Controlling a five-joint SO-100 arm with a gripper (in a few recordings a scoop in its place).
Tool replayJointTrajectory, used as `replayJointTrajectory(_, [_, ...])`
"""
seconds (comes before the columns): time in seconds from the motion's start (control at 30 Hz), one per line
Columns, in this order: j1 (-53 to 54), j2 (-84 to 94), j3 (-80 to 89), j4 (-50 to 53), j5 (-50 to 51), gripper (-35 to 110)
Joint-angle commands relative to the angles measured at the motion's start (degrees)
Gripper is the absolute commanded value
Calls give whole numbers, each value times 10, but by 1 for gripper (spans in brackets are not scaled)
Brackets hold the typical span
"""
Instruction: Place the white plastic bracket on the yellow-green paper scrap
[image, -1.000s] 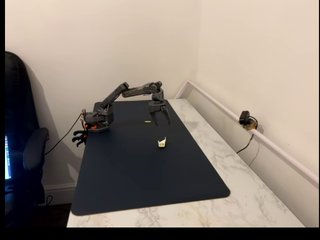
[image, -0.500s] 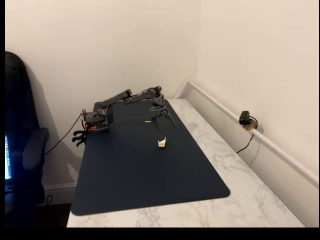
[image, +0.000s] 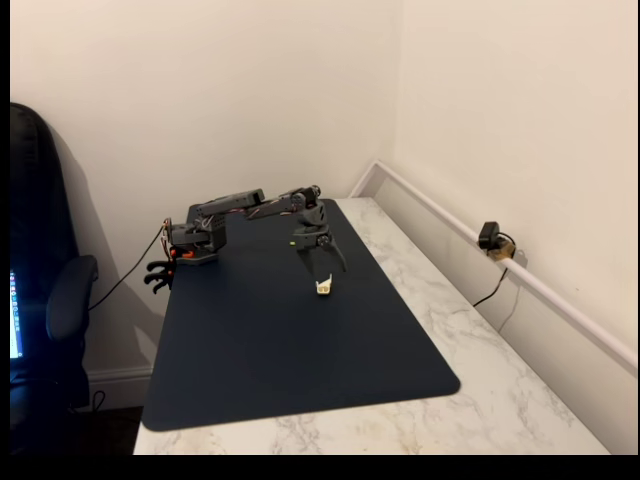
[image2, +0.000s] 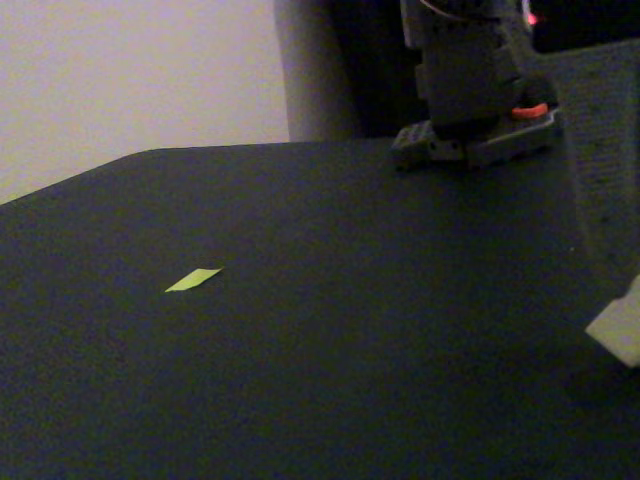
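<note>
The white plastic bracket (image: 323, 288) lies on the dark mat, right of the middle. It also shows blurred at the right edge of a fixed view (image2: 622, 330). My gripper (image: 327, 274) hangs just above the bracket, its fingers spread open around the spot and pointing down, with nothing held. A blurred grey finger (image2: 605, 190) stands close over the bracket. The yellow-green paper scrap (image2: 193, 280) lies flat on the mat, well apart from the bracket; in the wider fixed view the arm covers its place.
The dark blue mat (image: 260, 350) covers most of a marble table (image: 480, 400). The arm's base (image: 195, 243) is clamped at the mat's far left corner. A small webcam (image: 490, 238) sits on the wall rail at right. A black chair (image: 45, 300) stands at left.
The arm has stretched forward and lowered. The open gripper moved from beside the paper scrap down to just above the bracket. Bracket and scrap have not moved.
</note>
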Motion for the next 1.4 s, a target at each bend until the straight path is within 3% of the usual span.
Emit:
replayJointTrajectory(0.0, [-20,16,-47,25,17,38])
replayJointTrajectory(0.73, [-29,-49,-99,27,47,35])
replayJointTrajectory(0.97, [-24,-49,-96,29,53,12])
replayJointTrajectory(1.37, [-1,11,-8,31,45,0])
